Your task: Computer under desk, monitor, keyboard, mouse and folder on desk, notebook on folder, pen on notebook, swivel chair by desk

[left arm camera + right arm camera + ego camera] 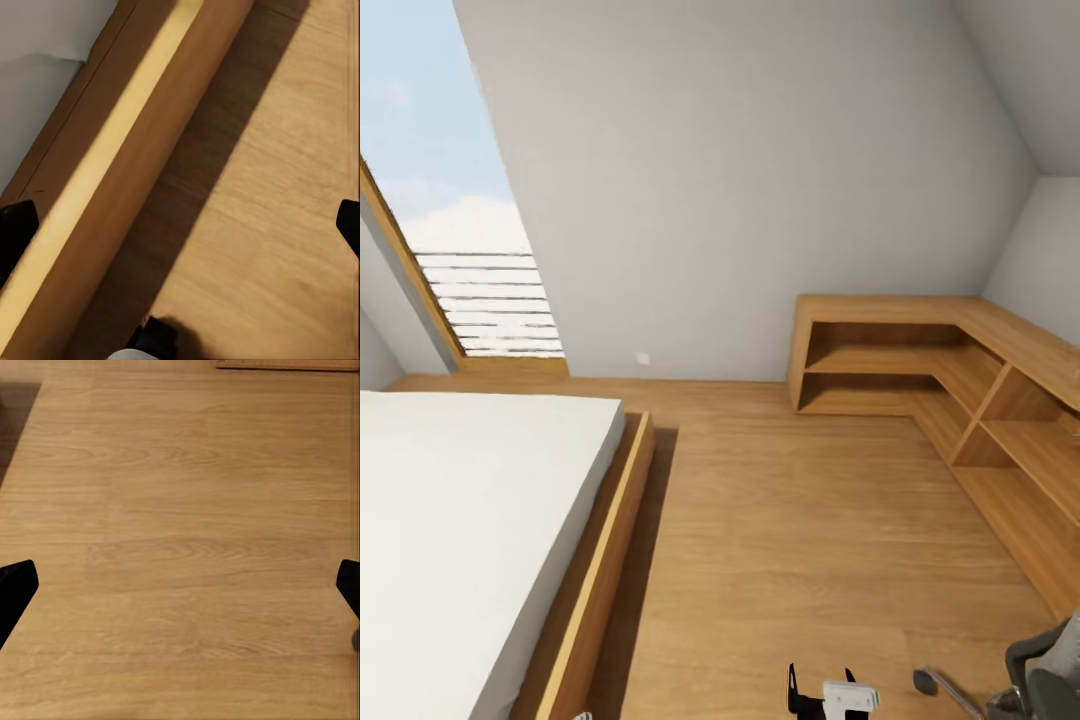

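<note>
A: Largest features?
B: Wooden floor (pixel 810 540); white bed (pixel 460 520) in a wood frame (pixel 112 187); corner shelf unit (pixel 960 380) along the walls.

A: The left claw (pixel 180 225)?
B: Spread wide, holding nothing, above the floor beside the bed frame.

A: The right claw (pixel 180 585)?
B: Equally wide apart, grasping nothing, over bare floor.

A: Task items?
B: A grey swivel chair (pixel 1045 670) at the lower right edge.

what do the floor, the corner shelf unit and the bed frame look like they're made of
Floor: light wood planks, matt, grain lines visible. Corner shelf unit: similar warm wood, smooth boards. Bed frame: wood too, paler top edge; the white mattress looks like plain fabric, hard to tell in a render.
</note>
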Robot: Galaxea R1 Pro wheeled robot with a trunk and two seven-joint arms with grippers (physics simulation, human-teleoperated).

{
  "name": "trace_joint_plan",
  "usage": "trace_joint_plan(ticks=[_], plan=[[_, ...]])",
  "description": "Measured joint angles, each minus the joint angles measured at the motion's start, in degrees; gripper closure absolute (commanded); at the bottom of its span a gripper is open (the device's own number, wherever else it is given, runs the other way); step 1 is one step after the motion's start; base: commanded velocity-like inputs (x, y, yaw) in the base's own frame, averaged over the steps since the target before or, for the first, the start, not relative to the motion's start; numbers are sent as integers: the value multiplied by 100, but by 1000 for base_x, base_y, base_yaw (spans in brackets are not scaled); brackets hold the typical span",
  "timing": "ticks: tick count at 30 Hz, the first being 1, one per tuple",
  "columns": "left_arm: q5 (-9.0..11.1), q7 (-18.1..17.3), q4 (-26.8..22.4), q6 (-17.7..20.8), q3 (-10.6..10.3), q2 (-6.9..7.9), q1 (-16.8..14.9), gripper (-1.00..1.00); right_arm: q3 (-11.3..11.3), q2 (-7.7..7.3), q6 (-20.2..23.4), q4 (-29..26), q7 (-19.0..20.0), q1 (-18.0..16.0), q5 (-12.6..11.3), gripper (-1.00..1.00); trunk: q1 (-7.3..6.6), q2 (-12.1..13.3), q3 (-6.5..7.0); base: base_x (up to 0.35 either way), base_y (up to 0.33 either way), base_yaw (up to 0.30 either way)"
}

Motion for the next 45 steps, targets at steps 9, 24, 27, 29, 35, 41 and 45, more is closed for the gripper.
trace_joint_plan(ticks=[9,24,27,29,35,41,45], plan=[[0,1,-1,0,0,1,1,-100,-13,-1,1,-7,0,-1,-4,-100,0,0,0,313,-173,-101],[0,2,-1,-2,0,1,1,-100,-10,-1,4,-8,1,-1,-4,-100,0,0,0,320,-89,-3],[0,2,-1,-2,0,1,1,-100,-10,-1,5,-8,1,-1,-4,-100,0,0,0,329,-3,0],[0,2,-1,-2,0,1,1,-100,-10,-1,5,-8,1,-1,-4,-100,0,0,0,330,-1,0],[0,2,-1,-2,0,1,1,-100,-21,-7,-25,-6,15,-1,-4,-100,0,0,0,330,0,0],[0,11,-1,-2,0,1,1,-100,-22,-11,-14,6,42,0,-6,-100,0,0,0,330,0,0],[0,17,-1,-2,0,1,1,-100,-25,-23,-6,6,44,0,-13,-100,0,0,0,330,0,0]])
